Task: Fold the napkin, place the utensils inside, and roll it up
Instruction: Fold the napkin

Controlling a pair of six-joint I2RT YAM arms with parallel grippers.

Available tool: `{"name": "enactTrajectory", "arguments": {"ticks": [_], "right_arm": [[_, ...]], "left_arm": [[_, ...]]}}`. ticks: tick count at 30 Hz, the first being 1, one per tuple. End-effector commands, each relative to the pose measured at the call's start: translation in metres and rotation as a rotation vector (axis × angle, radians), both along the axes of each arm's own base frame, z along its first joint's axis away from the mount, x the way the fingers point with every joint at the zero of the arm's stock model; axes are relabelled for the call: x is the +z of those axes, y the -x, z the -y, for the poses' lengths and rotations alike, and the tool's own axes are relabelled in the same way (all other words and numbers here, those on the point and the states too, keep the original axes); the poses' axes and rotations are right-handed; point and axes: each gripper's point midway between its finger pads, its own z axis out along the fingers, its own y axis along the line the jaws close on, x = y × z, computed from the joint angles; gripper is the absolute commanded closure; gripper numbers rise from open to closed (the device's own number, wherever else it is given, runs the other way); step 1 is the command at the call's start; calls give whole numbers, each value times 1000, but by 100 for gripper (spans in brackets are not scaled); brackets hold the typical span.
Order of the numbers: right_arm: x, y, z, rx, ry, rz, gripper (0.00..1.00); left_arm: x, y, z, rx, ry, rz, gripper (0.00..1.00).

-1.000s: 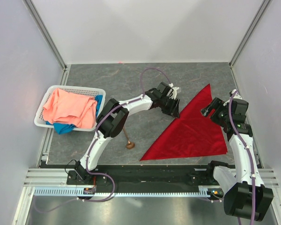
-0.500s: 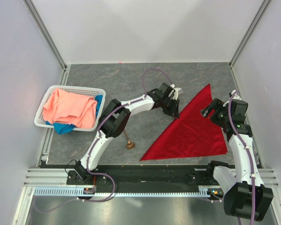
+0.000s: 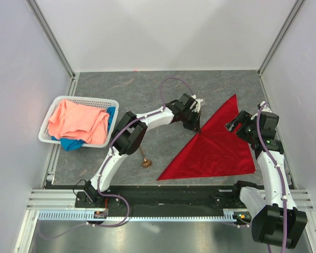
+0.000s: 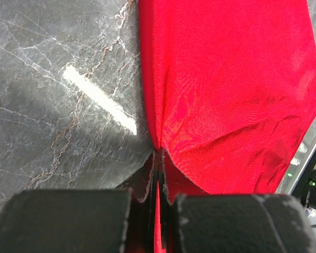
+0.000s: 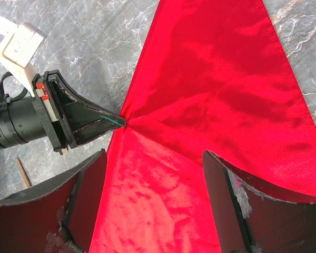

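1. The left end effector [image 3: 198,129] is closed on the napkin [image 3: 220,150], pinching the middle of its long left edge. In the left wrist view a thin red strip runs between the two shut fingers [image 4: 73,221], and the fabric puckers just ahead of them.
2. The right end effector [image 3: 233,126] stands wide open over the napkin's right part and holds nothing. Its fingertips do not touch the cloth.
3. The napkin lies as a flat red triangle on the grey marbled worktop [image 3: 121,89], right of centre, between the two arms.
4. The spoon [image 3: 144,157] lies on the worktop left of the napkin's near corner, apart from it.
5. A second ago the left jaws stood apart at this same edge; now they are together. The right end effector, the napkin's outline and the spoon sit as before.
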Motion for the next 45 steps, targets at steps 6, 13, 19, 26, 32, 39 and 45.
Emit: {"name": "enactTrajectory", "arguments": {"ticks": [6, 13, 19, 26, 32, 39, 45], "right_arm": [[4, -4, 3, -22, 10, 32, 19], [2, -6, 6, -36, 17, 18, 19], [-11, -6, 9, -47, 18, -23, 19], [-47, 6, 16, -78, 44, -167, 19], [-73, 27, 23, -110, 75, -301, 19], [-89, 34, 27, -146, 82, -391, 26], [-64, 19, -1, -73, 161, -296, 29]], "left_arm": [[6, -30, -22, 122, -10, -11, 98], [23, -40, -41, 177, 13, 12, 98], [34, -59, -71, 244, 32, 22, 98], [39, -67, -89, 296, 40, 23, 98], [41, -72, -96, 325, 39, 36, 98], [58, -66, -98, 303, 44, 34, 48], [116, -74, -114, 315, 69, 114, 24]]}}
